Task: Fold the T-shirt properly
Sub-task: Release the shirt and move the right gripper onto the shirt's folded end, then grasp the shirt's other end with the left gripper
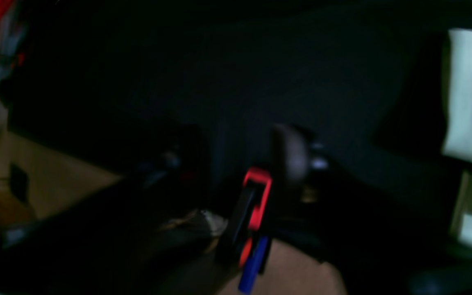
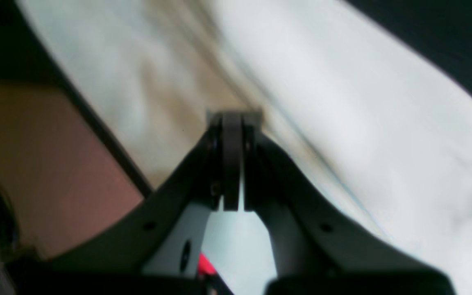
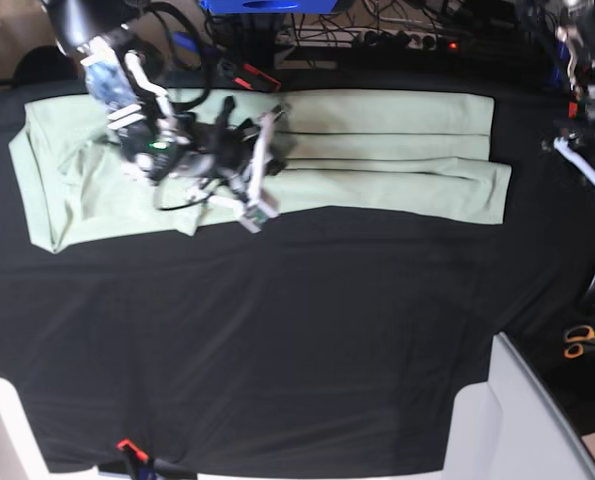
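Note:
The pale mint-green T-shirt lies folded lengthwise into a long strip across the far part of the black cloth. Its left end is rumpled. My right gripper is over the left-middle of the shirt, shut, with a ridge of the fabric running through its tips. It also shows in the base view. My left gripper is off the shirt at the table's right edge, with its dark fingers apart and empty. A strip of the shirt shows at that view's right edge.
A red clamp grips the table edge under my left gripper. Another clamp sits at the near left. Orange-handled scissors lie off the right side. Cables and a power strip line the back.

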`<state>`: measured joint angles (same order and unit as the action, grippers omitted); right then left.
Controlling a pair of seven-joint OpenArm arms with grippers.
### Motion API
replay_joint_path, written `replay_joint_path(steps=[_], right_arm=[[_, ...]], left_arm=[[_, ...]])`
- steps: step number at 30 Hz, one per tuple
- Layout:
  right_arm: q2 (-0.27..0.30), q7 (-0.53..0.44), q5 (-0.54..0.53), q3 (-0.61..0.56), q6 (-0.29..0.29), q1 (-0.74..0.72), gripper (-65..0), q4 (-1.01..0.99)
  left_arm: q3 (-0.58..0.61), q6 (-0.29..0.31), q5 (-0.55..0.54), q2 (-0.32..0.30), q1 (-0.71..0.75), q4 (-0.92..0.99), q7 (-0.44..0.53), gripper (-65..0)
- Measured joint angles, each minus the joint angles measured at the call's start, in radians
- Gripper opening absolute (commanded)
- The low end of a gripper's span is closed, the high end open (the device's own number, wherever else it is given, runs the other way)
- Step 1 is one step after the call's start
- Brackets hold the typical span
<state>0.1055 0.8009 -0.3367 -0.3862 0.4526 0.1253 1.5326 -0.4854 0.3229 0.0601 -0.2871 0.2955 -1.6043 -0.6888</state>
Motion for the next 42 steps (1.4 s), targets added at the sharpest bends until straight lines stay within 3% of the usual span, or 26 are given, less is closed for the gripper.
replay_joint_path(steps=[3,5,9,12,19,22,25,29,37,42], right_arm=[[0.035,-0.007,-0.007,0.075,0.007,0.061,-60.4,0.100],[0.059,0.000,-0.001,0.111,0.007,0.098,-53.7,0.135],[0.047,-0.002,-0.012,0.176,0.013,0.140,-39.2,0.171],[0.048,0.000,-0.001,0.195,0.007,0.141,-38.6,0.172],[0.044,0.000,-0.005,0.194,0.011,0.155,-38.6,0.172],[0.052,0.001,-0.003,0.195,0.008,0.155,-38.6,0.171],[0.048,0.000,-0.004,0.194,0.010,0.154,-38.6,0.171],[0.045,0.000,-0.004,0.195,0.010,0.155,-38.6,0.171],[0.043,-0.002,-0.004,0.194,0.007,0.160,-38.6,0.171],[0.043,-0.005,-0.004,0.194,0.008,0.176,-38.6,0.170]], left_arm=[[0.044,0.062,-0.005,-0.054,-0.074,0.119,0.005,-14.9],[0.053,0.100,0.011,-0.075,-0.138,0.200,0.014,-11.9],[0.097,0.161,0.011,-0.086,-0.219,0.275,0.042,-11.1],[0.157,0.229,0.005,-0.075,-0.257,0.296,0.043,-11.3],[0.169,0.254,-0.003,-0.014,-0.291,0.357,0.043,-11.4],[0.170,0.271,-0.131,-0.008,-0.290,0.415,0.038,-11.6],[0.171,0.283,-0.260,-0.046,-0.291,0.463,0.024,-11.6],[0.167,0.280,-0.350,-0.090,-0.290,0.491,0.016,-11.6],[0.179,0.278,-0.352,-0.074,-0.298,0.498,0.014,-11.6],[0.181,0.277,-0.356,-0.057,-0.354,0.599,0.017,-11.8]])
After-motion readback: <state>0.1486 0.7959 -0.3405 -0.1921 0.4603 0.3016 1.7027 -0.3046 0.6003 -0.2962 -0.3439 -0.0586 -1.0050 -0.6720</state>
